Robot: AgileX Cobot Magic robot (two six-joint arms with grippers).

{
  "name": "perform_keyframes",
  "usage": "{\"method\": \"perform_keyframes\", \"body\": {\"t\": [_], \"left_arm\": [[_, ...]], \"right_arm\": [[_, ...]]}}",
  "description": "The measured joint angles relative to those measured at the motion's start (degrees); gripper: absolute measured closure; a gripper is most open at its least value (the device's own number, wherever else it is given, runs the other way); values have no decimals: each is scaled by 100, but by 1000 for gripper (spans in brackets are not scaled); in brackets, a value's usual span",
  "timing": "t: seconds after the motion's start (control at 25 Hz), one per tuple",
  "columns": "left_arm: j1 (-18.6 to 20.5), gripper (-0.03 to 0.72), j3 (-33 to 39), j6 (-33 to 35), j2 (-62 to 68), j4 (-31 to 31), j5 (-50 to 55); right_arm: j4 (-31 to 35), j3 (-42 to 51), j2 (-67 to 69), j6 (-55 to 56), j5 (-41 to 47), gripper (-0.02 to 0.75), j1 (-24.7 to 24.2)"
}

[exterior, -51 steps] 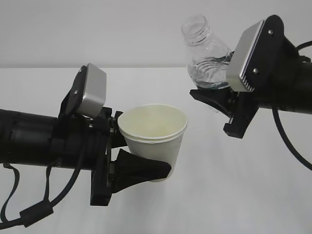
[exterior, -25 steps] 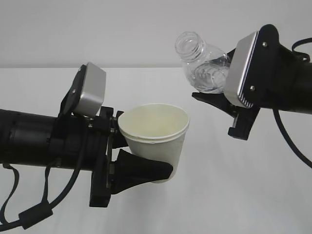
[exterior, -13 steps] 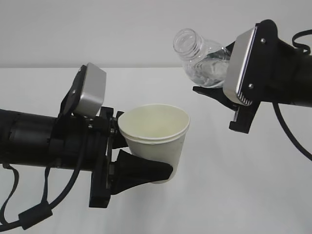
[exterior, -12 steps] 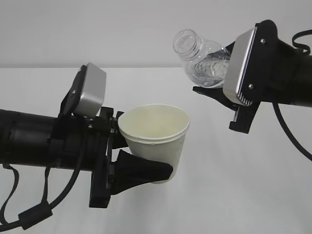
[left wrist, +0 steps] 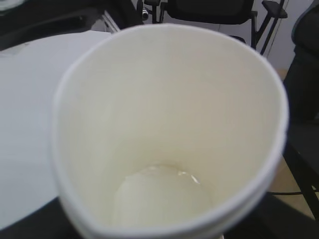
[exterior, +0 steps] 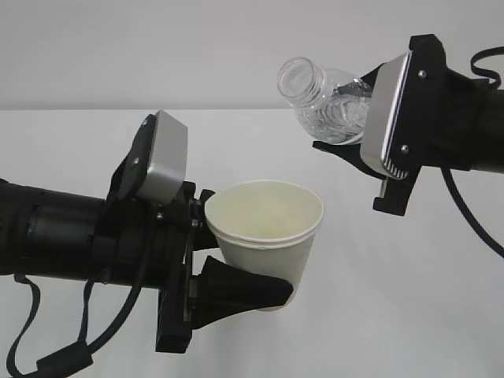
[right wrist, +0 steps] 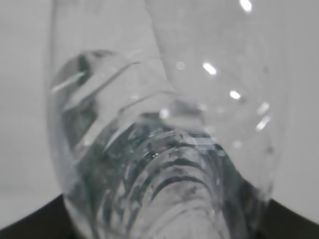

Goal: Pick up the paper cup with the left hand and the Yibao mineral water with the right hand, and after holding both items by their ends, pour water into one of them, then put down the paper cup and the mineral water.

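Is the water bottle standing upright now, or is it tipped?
Tipped. The water bottle leans left in the right hand, its open mouth up and left, above the paper cup. No water is leaving.

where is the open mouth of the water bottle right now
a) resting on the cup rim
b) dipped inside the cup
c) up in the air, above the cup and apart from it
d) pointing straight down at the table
c: the Yibao mineral water is tilted in the right hand, its mouth clear above the paper cup held by the left hand.
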Motion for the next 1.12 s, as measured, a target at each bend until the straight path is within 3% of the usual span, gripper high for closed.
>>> {"method": "perform_keyframes", "body": {"t": [0.4,1.12], "left_arm": [[0,249,-3,81,0,-354,56],[0,251,-3,141,0,-361,286]], "right_arm": [[0,0,0,-284,3,321,0],[0,0,0,-887,3,321,0]]}}
